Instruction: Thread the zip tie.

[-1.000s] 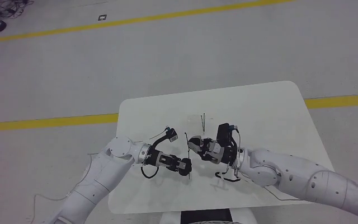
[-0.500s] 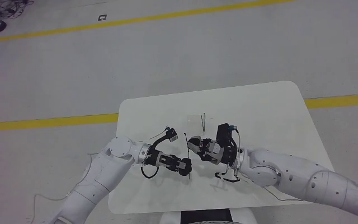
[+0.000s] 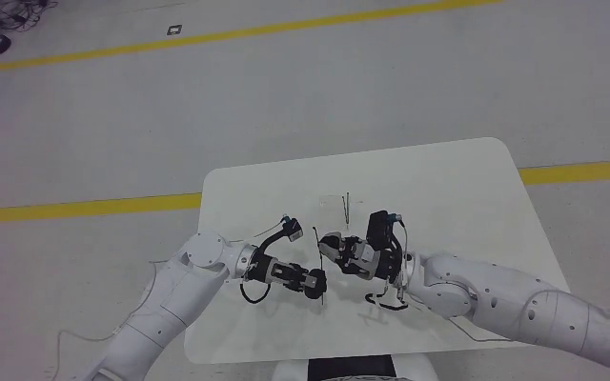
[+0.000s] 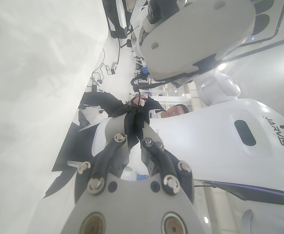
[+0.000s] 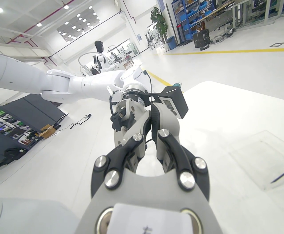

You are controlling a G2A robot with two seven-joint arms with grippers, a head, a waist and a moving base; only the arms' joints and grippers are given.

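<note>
White round-cornered table (image 3: 457, 181) on a pale grey workshop floor (image 3: 286, 95). Both my arms are over the table's near half, tips almost meeting.

My left gripper (image 4: 135, 116): fingers drawn tight together, clamped on the black zip tie (image 4: 139, 98). A short, thin length of strap stands out past the fingertips, roughly in line with them. In the top view a second bit of strap pokes out on the gripper's other side, toward the table's near edge.

My right gripper (image 5: 151, 120): pads pressed flat against each other with no gap. A thin dark line sits in the seam, and I cannot tell whether it is the strap or only the pad edges. In the top view the far stretch of the zip tie runs right at these tips.

Between the two: the left gripper sits directly beyond my right fingertips, very close and slightly offset.

Farther out from both grippers, toward the table's middle: a clear sheet (image 5: 244, 150) lying flat, with spare zip ties (image 3: 345, 203) on it. They are near my right gripper but apart from it.

Farthest: a yellow line (image 3: 238, 33) across the floor past the table. In the right wrist view, shelving (image 5: 188, 13) with blue bins and a potted tree (image 5: 159, 22) stand at the hall's far side.
</note>
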